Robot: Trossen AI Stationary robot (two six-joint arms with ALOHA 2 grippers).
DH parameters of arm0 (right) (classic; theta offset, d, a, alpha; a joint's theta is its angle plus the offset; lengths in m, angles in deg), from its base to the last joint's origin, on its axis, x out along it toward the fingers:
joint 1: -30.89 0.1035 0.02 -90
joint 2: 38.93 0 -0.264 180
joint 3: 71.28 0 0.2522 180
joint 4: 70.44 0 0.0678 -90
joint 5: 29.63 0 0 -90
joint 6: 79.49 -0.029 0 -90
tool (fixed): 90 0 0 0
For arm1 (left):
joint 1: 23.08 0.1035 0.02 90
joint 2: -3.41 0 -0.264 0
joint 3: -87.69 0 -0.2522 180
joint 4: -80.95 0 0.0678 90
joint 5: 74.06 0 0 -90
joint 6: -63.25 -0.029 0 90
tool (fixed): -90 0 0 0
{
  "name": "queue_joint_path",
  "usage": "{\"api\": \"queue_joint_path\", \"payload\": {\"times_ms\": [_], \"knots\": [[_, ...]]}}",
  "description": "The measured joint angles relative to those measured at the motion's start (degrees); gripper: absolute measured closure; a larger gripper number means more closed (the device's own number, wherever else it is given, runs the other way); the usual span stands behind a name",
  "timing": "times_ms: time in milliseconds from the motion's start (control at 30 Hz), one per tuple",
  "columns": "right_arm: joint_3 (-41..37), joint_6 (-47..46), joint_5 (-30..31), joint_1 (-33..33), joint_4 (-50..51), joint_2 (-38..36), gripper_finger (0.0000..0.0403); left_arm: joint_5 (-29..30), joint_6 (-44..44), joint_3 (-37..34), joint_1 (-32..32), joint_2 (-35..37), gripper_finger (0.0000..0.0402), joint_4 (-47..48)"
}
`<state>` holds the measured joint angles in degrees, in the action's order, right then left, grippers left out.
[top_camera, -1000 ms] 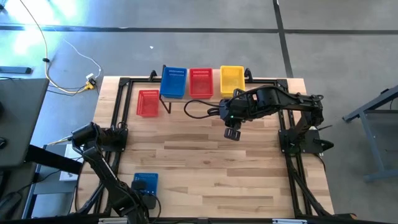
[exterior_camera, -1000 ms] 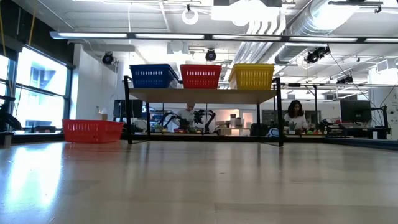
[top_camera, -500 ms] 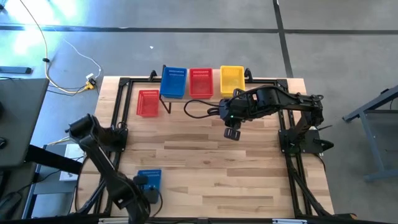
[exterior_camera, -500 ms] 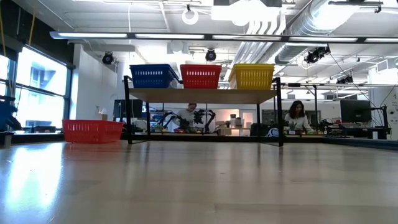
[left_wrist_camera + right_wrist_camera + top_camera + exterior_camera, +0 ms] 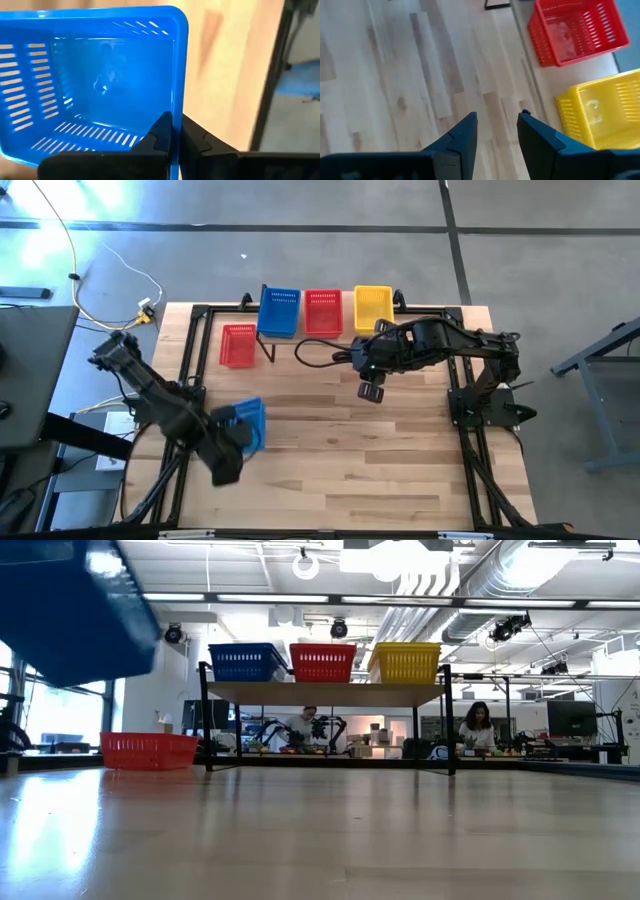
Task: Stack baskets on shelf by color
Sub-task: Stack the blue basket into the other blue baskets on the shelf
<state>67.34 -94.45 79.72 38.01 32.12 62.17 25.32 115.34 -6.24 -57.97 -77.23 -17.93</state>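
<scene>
Two dark robot arms work over a large wooden table (image 5: pixel 330 430) seen from straight above. At twelve o'clock on the table stands the shelf (image 5: pixel 340 328), a low light-wood board on thin black legs. Three basket stacks sit on it in a row, sorted by colour: blue (image 5: pixel 279 312) toward eleven o'clock, red (image 5: pixel 322 312) at twelve, yellow (image 5: pixel 372 307) toward one. Grouping by colour is the purpose of the task, which seems well along.

One loose red basket (image 5: pixel 238 345) rests on the tabletop at about ten o'clock, just beside the shelf's left legs, and likely waits its turn.

The left arm reaches in from eight o'clock. Its left gripper (image 5: pixel 172 134) is clamped on the rim of a blue basket (image 5: pixel 247 425), one finger inside the wall and one outside, a pinch that carries the light mesh tray by its edge. Half a second ago this basket was near the table's front edge at seven o'clock; it is now lifted and swung toward the middle, filling the upper left of the table-level view, presumably bound for the blue stack.

The right gripper (image 5: pixel 371 392) hovers just in front of the shelf at about one o'clock, fingers parted and empty, almost unmoved.
</scene>
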Motion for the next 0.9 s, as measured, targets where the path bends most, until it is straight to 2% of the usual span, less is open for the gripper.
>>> {"api": "queue_joint_path", "payload": {"times_ms": [267, 467, 633, 900], "knots": [[0.00, -1.98, 1.65, -0.41, -0.20, 0.00, 0.0277, 5.44, -13.90, 0.01, 11.42, 8.67, 0.0401, 7.42], [0.00, -4.37, 1.74, -0.79, -0.20, 0.00, 0.0277, 8.99, -27.67, 0.64, 23.47, 13.23, 0.0401, 10.20], [0.00, -4.55, 2.13, -0.79, -0.28, 0.00, 0.0277, 10.91, -39.10, 6.48, 33.21, 13.76, 0.0401, 13.41], [0.00, -6.53, 2.13, -1.74, -0.38, 0.00, 0.0277, 11.88, -60.48, 13.76, 48.26, 12.06, 0.0401, 12.02]]}}
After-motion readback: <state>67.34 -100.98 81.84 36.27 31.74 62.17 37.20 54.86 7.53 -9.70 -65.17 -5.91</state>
